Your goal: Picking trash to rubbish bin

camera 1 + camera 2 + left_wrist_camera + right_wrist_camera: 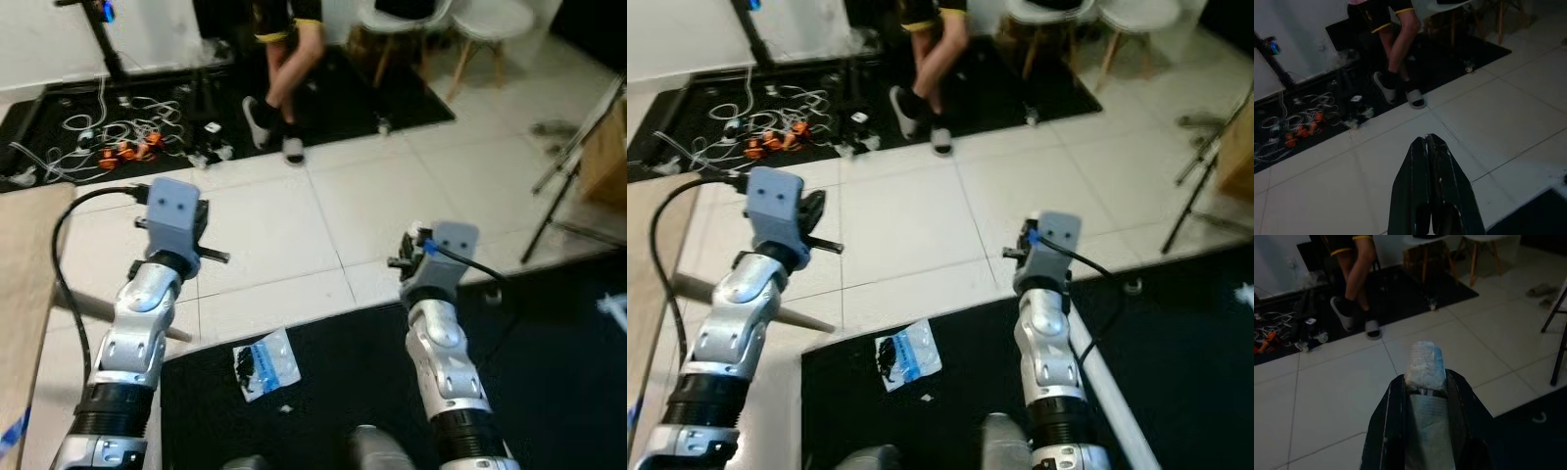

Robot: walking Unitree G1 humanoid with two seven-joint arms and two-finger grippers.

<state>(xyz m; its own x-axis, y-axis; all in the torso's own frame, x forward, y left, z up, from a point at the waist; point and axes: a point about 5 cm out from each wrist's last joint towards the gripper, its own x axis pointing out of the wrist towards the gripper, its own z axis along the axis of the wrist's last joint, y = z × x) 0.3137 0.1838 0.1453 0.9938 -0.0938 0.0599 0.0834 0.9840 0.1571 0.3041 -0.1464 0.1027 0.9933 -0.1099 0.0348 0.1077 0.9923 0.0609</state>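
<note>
Wrapper [1423,369] between right gripper [1425,387] fingers.

Black fingers of the right end effector [1425,387] clamp pale grey-white crumpled paper trash [1423,364]. The left end effector [1431,147] is black too. Beneath both: white floor tiles [274,225], a black mat [333,392], and a clear blue-printed packet [265,364] with black contents.

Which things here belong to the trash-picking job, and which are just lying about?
Job:
- crumpled paper, clamped in the right gripper
- plastic packet on the black mat, not yet picked up
- left gripper, shut and empty

Lying about:
- tangle of cables
- white chairs
- a person's legs
- slippers
</note>
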